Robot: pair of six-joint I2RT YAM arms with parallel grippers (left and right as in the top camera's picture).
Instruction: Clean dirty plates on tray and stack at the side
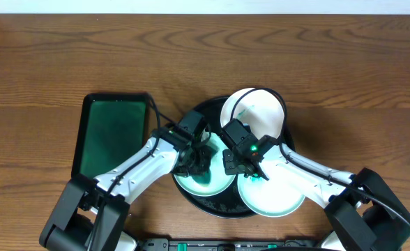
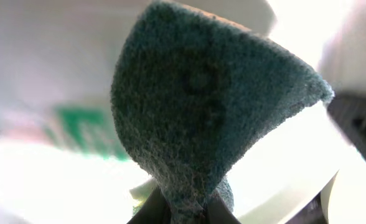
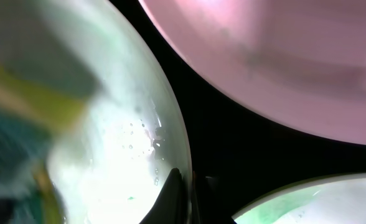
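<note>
Plates (image 1: 255, 111) crowd the round black tray (image 1: 212, 206), three rims close together with dark slivers between. Left hand (image 1: 196, 160) is clamped on a teal sponge (image 2: 214, 112) over the smeared plate (image 1: 215, 183). Right hand (image 3: 182, 196) is pinched on that plate's rim. Desk (image 1: 330, 63) spreads wide on the right; a green tray (image 1: 113, 136) sits near the round tray's left.

1. Overhead first: a brown wood-grain desk (image 1: 330, 63) fills the view, its grain running side to side.
2. Over on the left, a rectangular dark-green tray (image 1: 111, 132) with a black rim and rounded corners lies flat on the desk, glossy inside.
3. Close up in the left wrist view: a teal-green fuzzy scouring pad (image 2: 214, 106), narrow at the bottom, widening upward into a wedge.
</note>
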